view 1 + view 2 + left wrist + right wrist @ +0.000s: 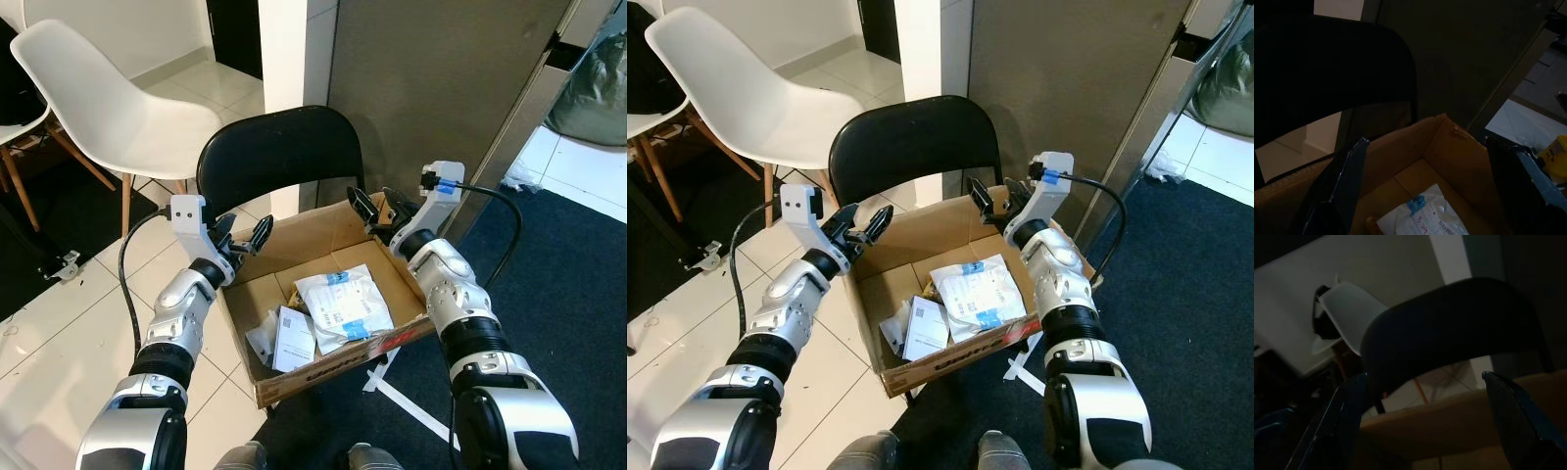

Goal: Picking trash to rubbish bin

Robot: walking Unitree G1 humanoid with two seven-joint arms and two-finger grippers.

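An open cardboard box (323, 294) sits on the seat of a black chair (279, 157) in front of me, its far wall close under the chair's backrest. Inside the box lies the trash: a white plastic mailer bag (343, 305) with a blue label near the right wall, and a smaller white paper packet (294, 338) beside it toward the near left corner, with crumpled clear wrap (260, 338) against the left wall.

My left tool (245, 238) hangs over the box's far left corner, fingers spread apart and holding nothing. My right tool (375, 210) hangs over the far right corner, just above the raised flap, also released and empty. In the left wrist view the mailer bag (1425, 215) shows on the box floor between my two dark fingers (1342, 186).

A white chair (108, 98) stands on the pale tiled floor (69, 323) to my left. A dark carpet (568, 294) lies to my right, and a grey panel (441, 78) rises behind the black chair.
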